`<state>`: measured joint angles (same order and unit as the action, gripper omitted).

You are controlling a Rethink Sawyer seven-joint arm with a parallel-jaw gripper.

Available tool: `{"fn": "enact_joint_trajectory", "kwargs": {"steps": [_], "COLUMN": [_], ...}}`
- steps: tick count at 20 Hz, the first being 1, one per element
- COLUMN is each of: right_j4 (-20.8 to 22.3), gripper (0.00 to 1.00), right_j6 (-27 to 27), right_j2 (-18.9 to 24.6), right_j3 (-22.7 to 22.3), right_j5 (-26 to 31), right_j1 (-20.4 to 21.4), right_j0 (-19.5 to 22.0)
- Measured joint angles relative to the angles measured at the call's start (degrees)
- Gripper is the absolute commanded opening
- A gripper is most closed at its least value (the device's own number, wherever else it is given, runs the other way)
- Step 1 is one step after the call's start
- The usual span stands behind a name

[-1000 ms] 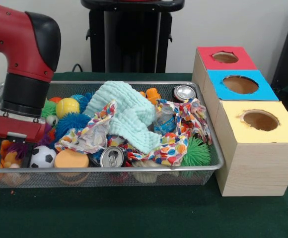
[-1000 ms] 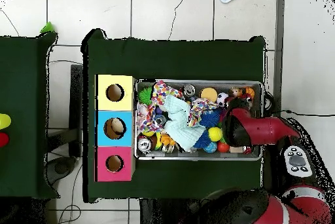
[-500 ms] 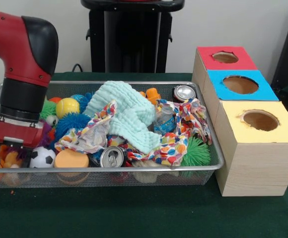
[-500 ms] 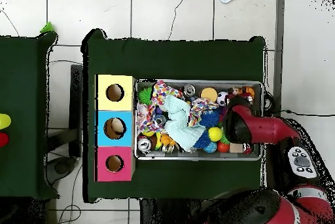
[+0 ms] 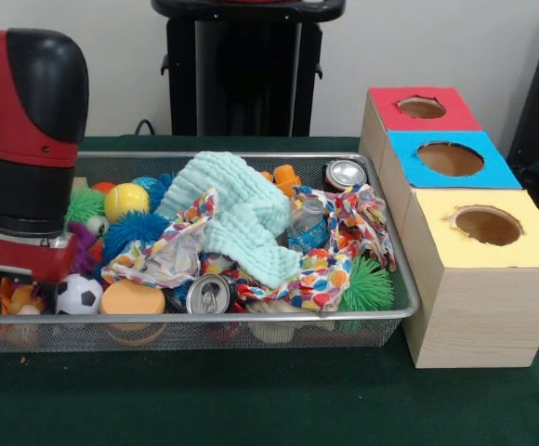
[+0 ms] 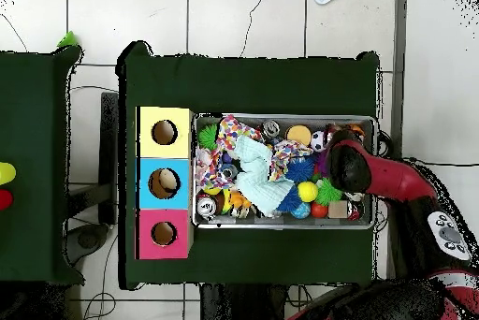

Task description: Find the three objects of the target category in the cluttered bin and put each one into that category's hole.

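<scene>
A wire mesh bin (image 5: 251,321) holds a heap of toys, cans and cloths. My gripper (image 5: 14,290) hangs low at the bin's left end, beside a small soccer ball (image 5: 79,293) and over orange toys; nothing shows between its tips. An orange disc (image 5: 132,299) and a drink can (image 5: 211,294) lie along the front rim, and a second can (image 5: 345,173) stands at the back right. Three boxes with holes stand to the right: red (image 5: 422,107), blue (image 5: 450,158), yellow (image 5: 486,225). Overhead, the arm (image 6: 360,171) covers the gripper at the right end of the bin (image 6: 281,116).
A mint cloth (image 5: 237,209) and a patterned cloth (image 5: 335,251) cover the bin's middle, with a water bottle (image 5: 307,223) between them. A blue spiky ball (image 5: 135,230), a yellow ball (image 5: 125,200) and a green spiky ball (image 5: 372,283) lie around them.
The arm has turned, with the gripper staying almost in place. The bin's contents look unmoved.
</scene>
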<state>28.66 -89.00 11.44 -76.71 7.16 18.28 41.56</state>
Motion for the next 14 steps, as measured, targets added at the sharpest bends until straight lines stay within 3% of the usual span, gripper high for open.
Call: {"fn": "enact_joint_trajectory", "kwargs": {"steps": [8,14], "right_j4": [-7.57,-10.68], "gripper": [1.0,1.0], "right_j6": [-0.01,-0.02], "right_j2": [3.98,4.54], "right_j3": [0.37,0.37], "right_j5": [9.85,14.83], "right_j1": [0.17,-0.86], "right_j0": [2.63,2.79]}}
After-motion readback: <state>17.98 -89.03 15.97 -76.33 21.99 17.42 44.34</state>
